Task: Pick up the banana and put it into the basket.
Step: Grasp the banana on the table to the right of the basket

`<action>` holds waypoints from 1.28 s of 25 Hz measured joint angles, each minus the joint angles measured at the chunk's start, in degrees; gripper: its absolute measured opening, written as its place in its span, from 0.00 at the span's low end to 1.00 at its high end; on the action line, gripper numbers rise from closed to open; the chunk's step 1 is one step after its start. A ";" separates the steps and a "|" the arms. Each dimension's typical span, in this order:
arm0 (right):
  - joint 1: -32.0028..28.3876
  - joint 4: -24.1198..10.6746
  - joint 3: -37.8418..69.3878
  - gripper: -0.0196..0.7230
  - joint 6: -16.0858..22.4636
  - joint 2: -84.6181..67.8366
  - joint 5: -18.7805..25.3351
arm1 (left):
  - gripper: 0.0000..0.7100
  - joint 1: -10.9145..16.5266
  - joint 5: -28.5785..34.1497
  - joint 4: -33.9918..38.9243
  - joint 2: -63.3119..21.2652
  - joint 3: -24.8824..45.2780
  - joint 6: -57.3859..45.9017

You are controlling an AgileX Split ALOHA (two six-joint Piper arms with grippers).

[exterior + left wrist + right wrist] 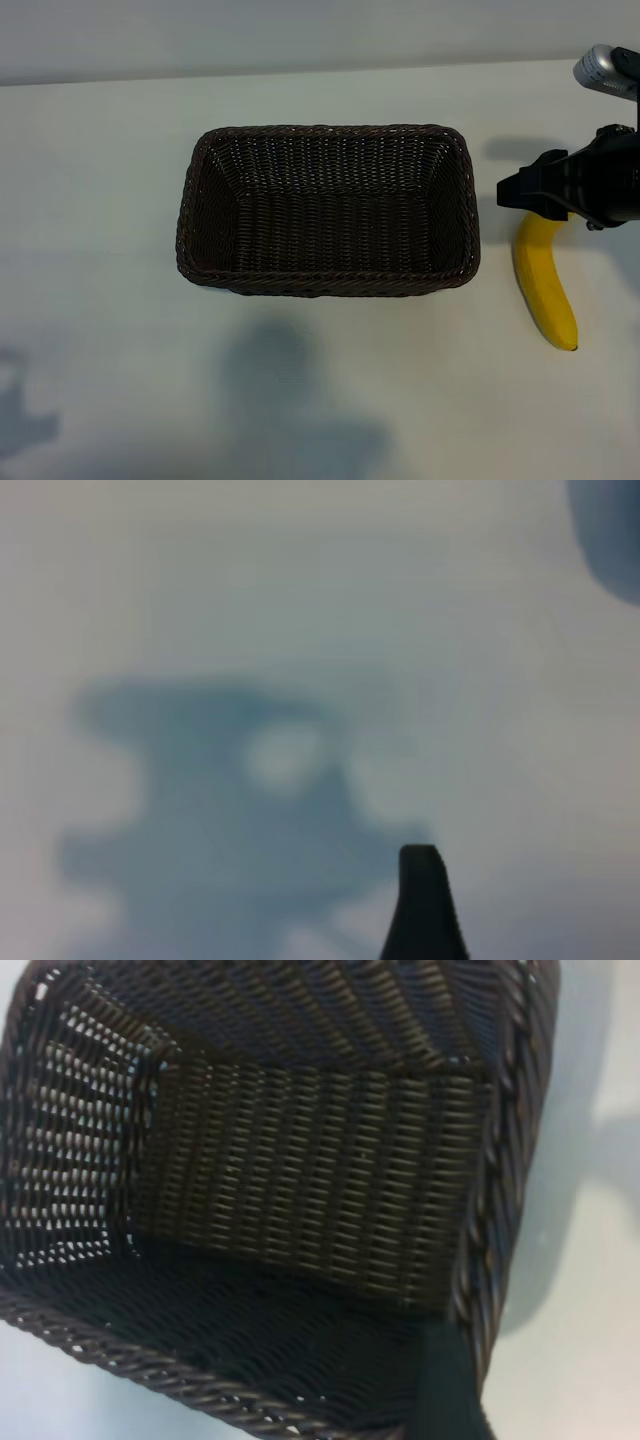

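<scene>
Woven wicker basket [328,275], smooth banana [545,285]

A white table [100,330] is seen across the whole exterior view, its surface plain and matte. Along the far side it is bounded by a pale grey wall [300,35], the two being divided by a straight edge. Soft grey shadows [290,400] are cast on the near part of the tabletop, and a fainter one is seen at the near left corner. In the left wrist view, a blurred dark shadow [230,810] is spread over the same white surface.
</scene>
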 joint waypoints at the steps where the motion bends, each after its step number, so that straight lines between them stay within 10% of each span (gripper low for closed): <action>1: 0.00 -0.71 0.00 0.66 1.13 0.00 -0.06 | 0.77 0.66 -0.06 0.00 -1.10 0.00 0.00; 14: 0.00 -19.66 -2.40 0.73 18.22 0.04 5.73 | 0.77 4.59 -0.07 0.34 -11.77 0.17 0.00; 32: 11.30 -55.72 -9.25 0.77 54.85 5.27 13.84 | 0.77 4.59 -0.07 0.39 -11.77 0.24 0.00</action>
